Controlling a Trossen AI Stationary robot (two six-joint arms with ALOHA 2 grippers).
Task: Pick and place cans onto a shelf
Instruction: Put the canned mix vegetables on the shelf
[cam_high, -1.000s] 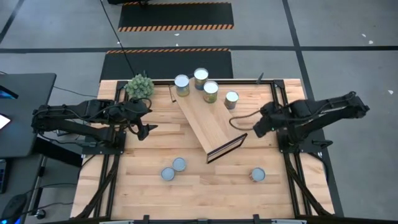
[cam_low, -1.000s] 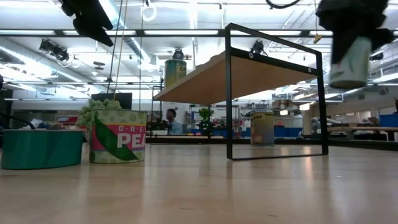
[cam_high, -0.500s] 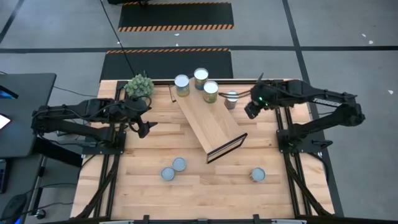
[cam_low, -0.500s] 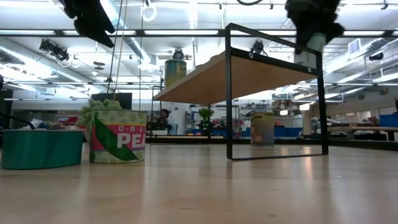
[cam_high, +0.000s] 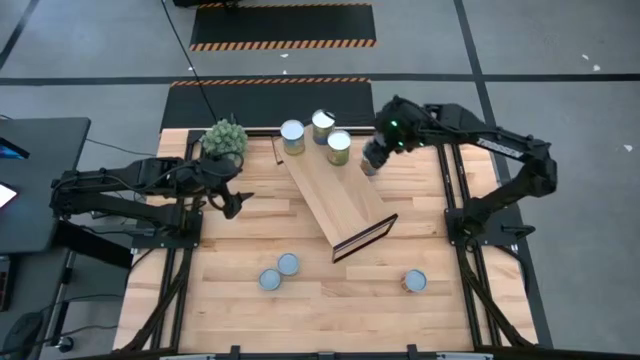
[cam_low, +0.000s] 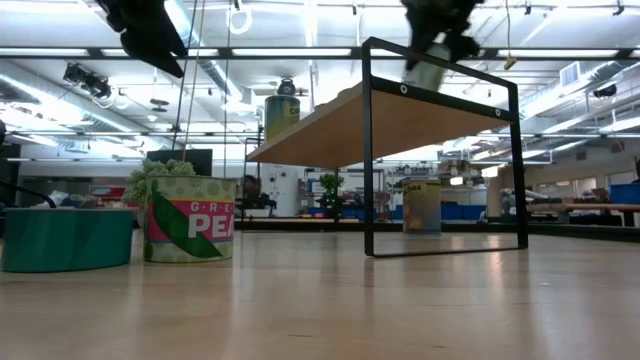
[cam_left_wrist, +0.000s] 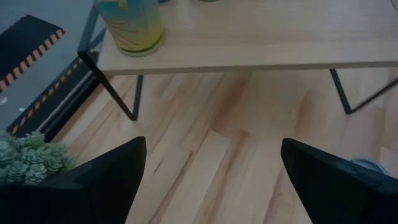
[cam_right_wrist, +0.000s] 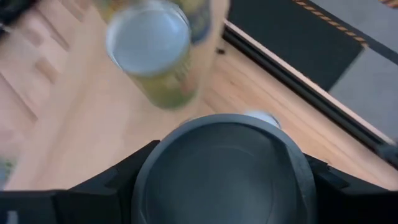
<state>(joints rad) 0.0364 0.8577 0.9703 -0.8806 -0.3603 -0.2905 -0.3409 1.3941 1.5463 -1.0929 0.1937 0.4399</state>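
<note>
1. While I watch from above, my right hand (cam_high: 373, 160) grips a can (cam_high: 371, 164) just past the shelf's (cam_high: 335, 195) right long edge, near the bench's far side.
2. Three cans (cam_high: 322, 124) stand at the shelf's far end; the nearest one (cam_high: 339, 146) sits close beside my held can.
3. My left hand (cam_high: 230, 203) hovers with fingers spread over bare bench (cam_high: 240, 300), near the plant ball (cam_high: 224, 137).
4. Two cans (cam_high: 279, 271) and a lone one (cam_high: 414, 281) lie near the front edge, well apart.

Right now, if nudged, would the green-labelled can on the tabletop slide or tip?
Probably slides: the squat green-labelled metal can stands upright, broad-based, on the wooden tabletop. Knocked over, its round sides would likely roll.
</note>
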